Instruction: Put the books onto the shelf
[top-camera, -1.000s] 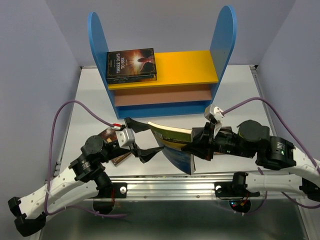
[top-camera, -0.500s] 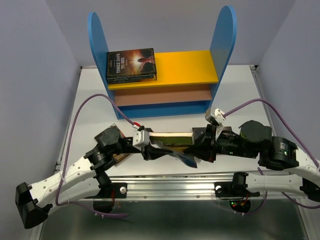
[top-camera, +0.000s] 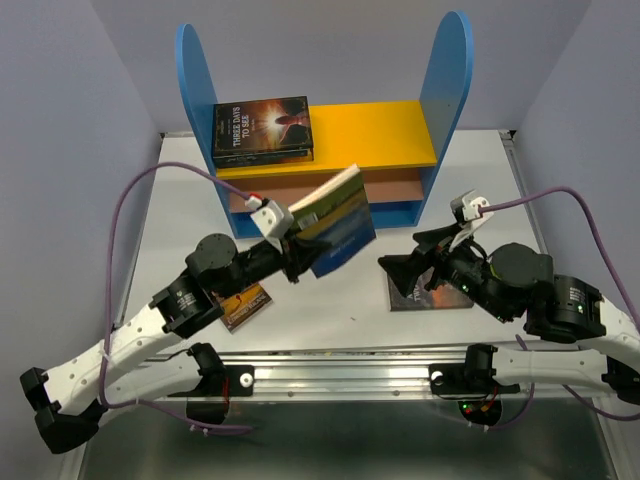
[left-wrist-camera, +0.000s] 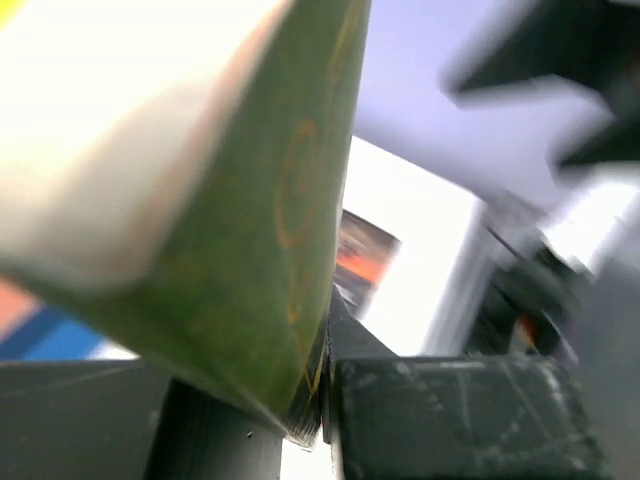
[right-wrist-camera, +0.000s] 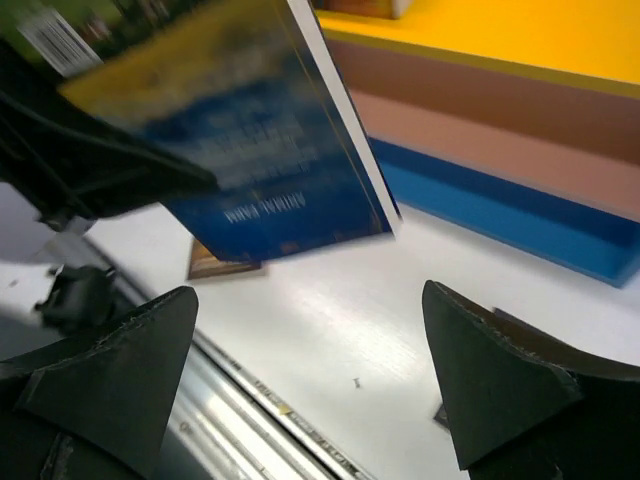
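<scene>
The shelf (top-camera: 330, 135) stands at the back of the table, with one dark book (top-camera: 262, 130) lying flat on its yellow top board. My left gripper (top-camera: 296, 254) is shut on a green and blue book (top-camera: 336, 218) and holds it tilted in the air in front of the shelf's lower boards. In the left wrist view the green cover (left-wrist-camera: 250, 220) fills the space between my jaws (left-wrist-camera: 325, 405). My right gripper (top-camera: 400, 250) is open and empty, just right of that book and above a dark book (top-camera: 432, 296) on the table. The blue cover (right-wrist-camera: 270, 170) shows ahead of the right gripper (right-wrist-camera: 305, 300).
An orange-brown book (top-camera: 246, 305) lies on the table by the left arm, seen also as a brown book (right-wrist-camera: 225, 262) in the right wrist view. The metal rail (top-camera: 350, 365) runs along the table's near edge. Purple cables loop over both arms.
The left gripper closed on the green and blue book and lifted it up toward the shelf. The right gripper let go of it, opened wide and drew back to the right.
</scene>
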